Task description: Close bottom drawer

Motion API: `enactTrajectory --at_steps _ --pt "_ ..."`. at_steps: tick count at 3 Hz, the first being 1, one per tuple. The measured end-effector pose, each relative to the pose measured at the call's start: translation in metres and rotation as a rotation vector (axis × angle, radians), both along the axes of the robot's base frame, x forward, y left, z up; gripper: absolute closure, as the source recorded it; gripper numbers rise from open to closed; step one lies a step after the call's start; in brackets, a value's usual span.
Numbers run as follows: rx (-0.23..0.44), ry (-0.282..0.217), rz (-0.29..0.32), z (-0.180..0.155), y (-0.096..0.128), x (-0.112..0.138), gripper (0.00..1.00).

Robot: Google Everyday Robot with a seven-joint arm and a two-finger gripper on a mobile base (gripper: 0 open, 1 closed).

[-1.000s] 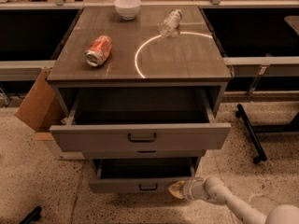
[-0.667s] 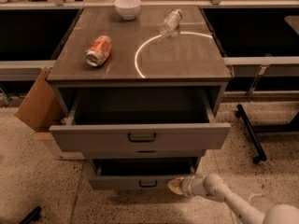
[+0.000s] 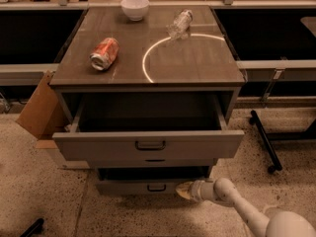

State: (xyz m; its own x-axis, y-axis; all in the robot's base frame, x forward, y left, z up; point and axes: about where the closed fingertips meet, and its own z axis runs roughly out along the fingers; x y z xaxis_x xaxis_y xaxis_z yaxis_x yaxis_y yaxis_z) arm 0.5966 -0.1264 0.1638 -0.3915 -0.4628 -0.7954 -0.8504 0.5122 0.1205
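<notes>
The bottom drawer (image 3: pixel 129 187) sits lowest in the cabinet, pulled out a little, its dark handle at the centre. The gripper (image 3: pixel 184 191) is at the right end of its front, seemingly touching it; it is closed. Above, the top drawer (image 3: pixel 148 144) hangs wide open. On the cabinet top (image 3: pixel 197 63) lie a can (image 3: pixel 104 53), a bowl (image 3: pixel 135 7) and a bottle (image 3: pixel 179 23).

smooth pale gripper (image 3: pixel 186 190) at matt grey bottom drawer (image 3: pixel 140 187) front, rough speckled floor (image 3: pixel 49 201) beneath, shiny metal can (image 3: pixel 104 53) above-left
</notes>
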Motion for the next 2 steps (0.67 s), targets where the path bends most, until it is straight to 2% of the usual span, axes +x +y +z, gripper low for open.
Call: enactTrajectory --at_steps 2 --pt "0.026 -0.001 -0.029 -0.002 -0.007 0.027 1.0"
